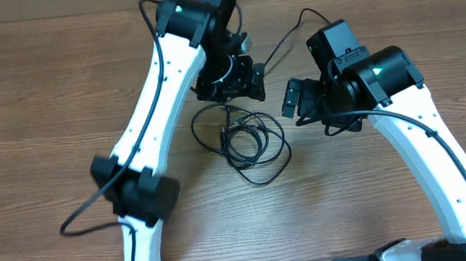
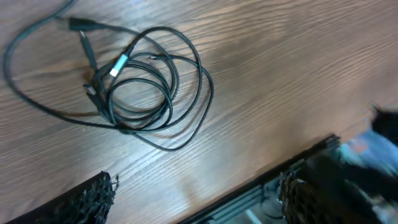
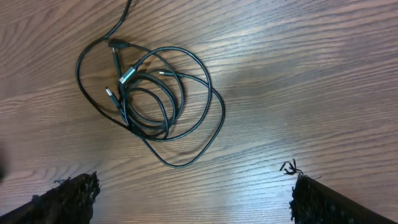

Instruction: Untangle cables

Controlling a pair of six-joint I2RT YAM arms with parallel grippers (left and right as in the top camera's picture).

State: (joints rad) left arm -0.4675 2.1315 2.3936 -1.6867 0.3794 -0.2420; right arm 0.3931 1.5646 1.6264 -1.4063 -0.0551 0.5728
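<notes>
left gripper jaws: spread wide, nothing pinched, just bare wood showing in the gap on its wrist cam
right gripper jaws: same deal, wide apart, holding nothing, only tabletop between the fingers
left gripper spot: hangs over the far middle of the table, just on the far side of the cables, not touching them as far as the overhead shows
right gripper spot: off to the right of the tangle and a bit farther back, clearly apart from it
cables: one loose tangle of thin black cord lying flat on the table, pretty much dead centre between the two arms
loops: several rings overlapping each other, with the biggest one swinging out toward the near right
plug ends: a few small plugs sit in the left part of the tangle, and one silvery plug lies across the loops
stray strand: one cord leaves the far side of the bundle and heads toward the left gripper; where it ends is hidden
table: brown wood grain
arms: white with black joints, one coming in from each near corner
</notes>
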